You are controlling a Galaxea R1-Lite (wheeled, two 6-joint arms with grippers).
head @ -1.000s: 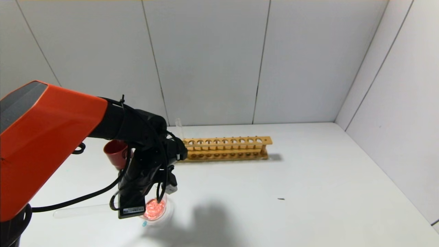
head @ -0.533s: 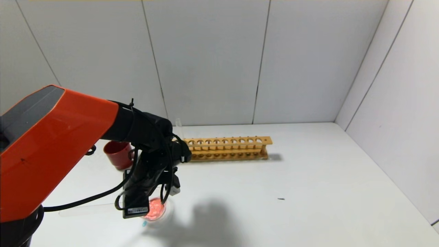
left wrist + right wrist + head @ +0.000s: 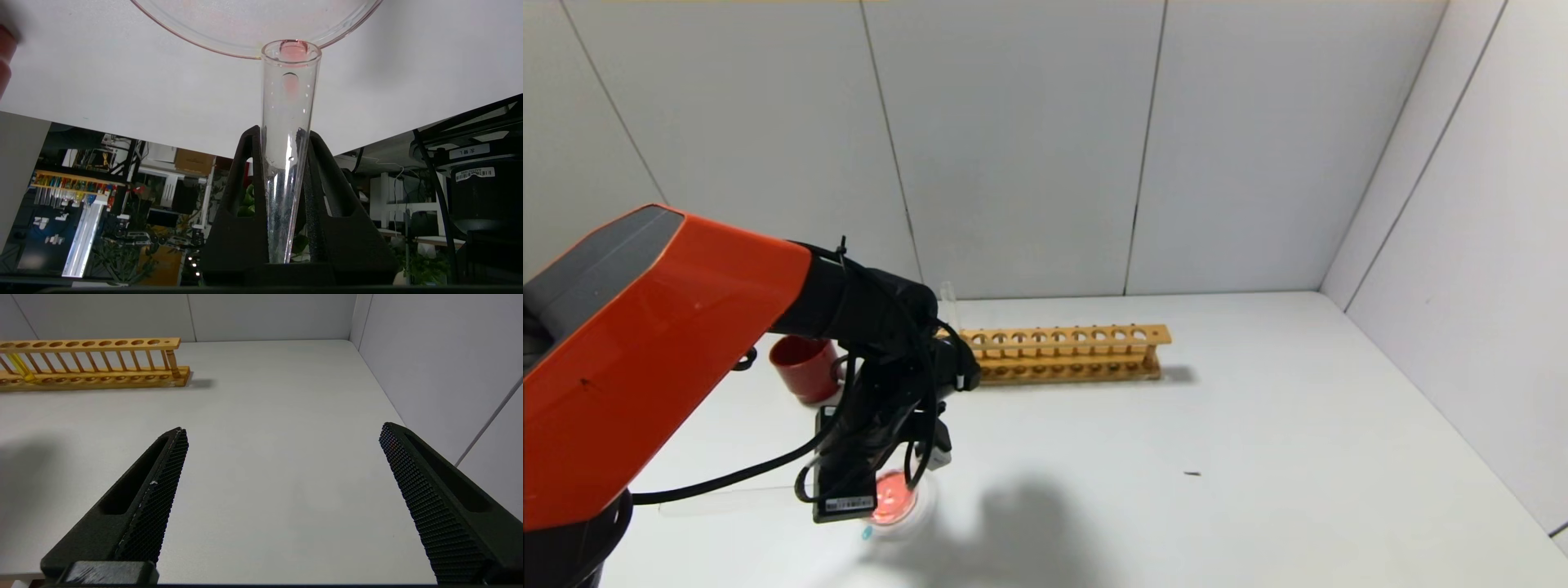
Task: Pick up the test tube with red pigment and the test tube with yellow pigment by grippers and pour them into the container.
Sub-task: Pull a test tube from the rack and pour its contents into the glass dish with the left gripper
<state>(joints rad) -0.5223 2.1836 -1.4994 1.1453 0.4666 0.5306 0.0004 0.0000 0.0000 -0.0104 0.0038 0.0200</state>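
Left gripper (image 3: 286,171): clamped on test tube with red pigment (image 3: 289,122), mouth tipped over container (image 3: 229,28). Right gripper (image 3: 282,490): spread, idle, right of container. Risk: mouth near container's rim; drift would likely spill pigment.

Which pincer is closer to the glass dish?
Left. The left pincer holds a tube with its mouth at the dish rim; the right pincer is off to the right, open.

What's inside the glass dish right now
Red liquid pools in the container, under the mouth of the test tube with red pigment clamped by the left gripper. The gripper hides part of the dish.
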